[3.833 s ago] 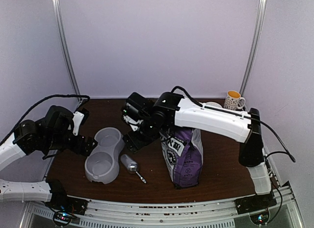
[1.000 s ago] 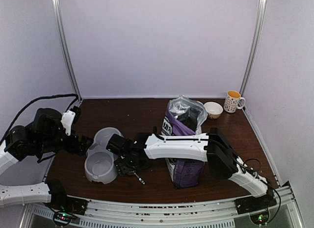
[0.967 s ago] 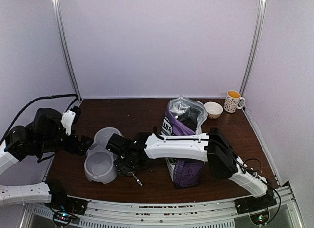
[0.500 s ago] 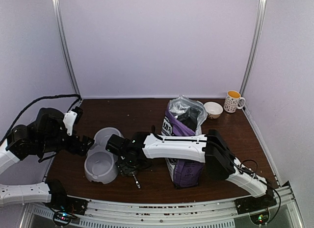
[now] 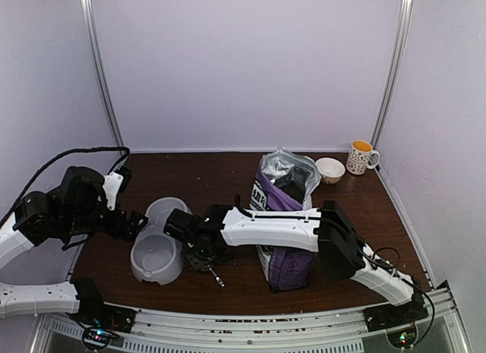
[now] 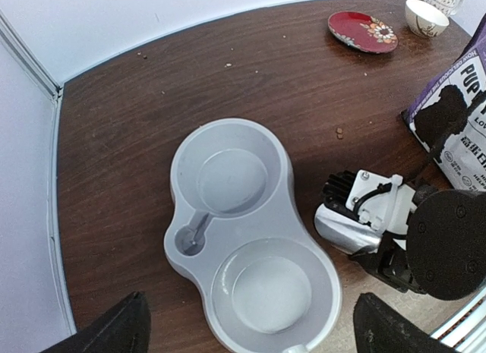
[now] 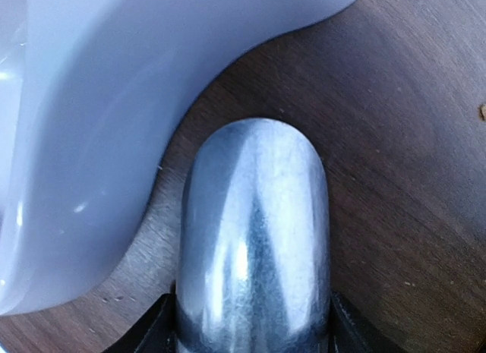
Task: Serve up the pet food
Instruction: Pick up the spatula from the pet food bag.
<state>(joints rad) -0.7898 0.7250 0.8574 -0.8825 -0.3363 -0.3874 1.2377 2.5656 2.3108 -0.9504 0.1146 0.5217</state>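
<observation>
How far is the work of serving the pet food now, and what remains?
Done: the purple bag stands open at the top. In hand: the right claw is closed around the metal scoop, which lies beside the grey double bowl, not yet lifted. Left: scooping and pouring, since both basins are empty; only stray kibble lies nearby. The left claw hovers open above the bowl.

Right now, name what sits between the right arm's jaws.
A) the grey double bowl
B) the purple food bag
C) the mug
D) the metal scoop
D: the right wrist view shows the metal scoop clasped on both sides by the right arm's jaws, close beside the grey double bowl.
</observation>
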